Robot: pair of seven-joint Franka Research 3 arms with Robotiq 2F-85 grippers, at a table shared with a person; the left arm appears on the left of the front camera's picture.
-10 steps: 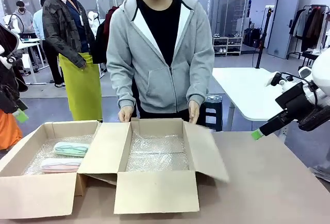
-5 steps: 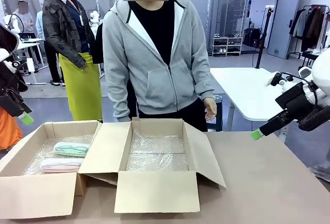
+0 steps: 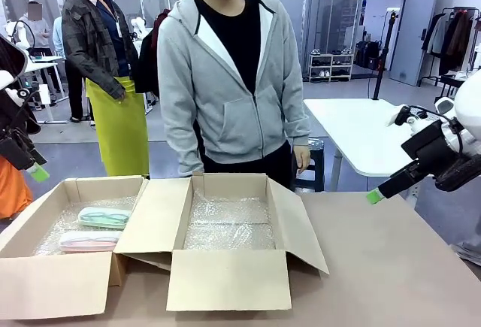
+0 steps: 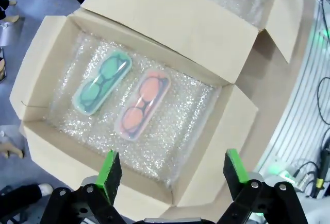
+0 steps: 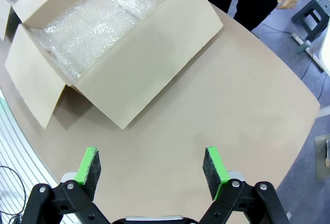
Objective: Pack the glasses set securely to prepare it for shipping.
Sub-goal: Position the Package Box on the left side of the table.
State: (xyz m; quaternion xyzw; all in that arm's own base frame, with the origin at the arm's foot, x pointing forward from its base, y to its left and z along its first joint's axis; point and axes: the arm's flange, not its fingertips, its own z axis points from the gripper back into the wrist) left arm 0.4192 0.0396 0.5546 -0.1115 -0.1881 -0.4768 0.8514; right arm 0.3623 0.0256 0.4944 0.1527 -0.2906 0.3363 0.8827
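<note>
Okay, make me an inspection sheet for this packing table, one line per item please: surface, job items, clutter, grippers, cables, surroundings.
Surface: brown table, bare on the robot's right.
Job's things: mint green case and pink case side by side on bubble wrap in the left cardboard box; middle cardboard box holds bubble wrap alone.
Clutter: nothing seen.
Grippers: left gripper open above the cases; right gripper open over bare table.
Cables: dark cables on the floor.
Surroundings: person in grey hoodie across the table, hands off the boxes.

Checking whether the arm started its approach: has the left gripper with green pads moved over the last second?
Yes. In the front view the left gripper has dropped slightly lower and edged rightward, toward the brown cardboard box holding the cases.
</note>
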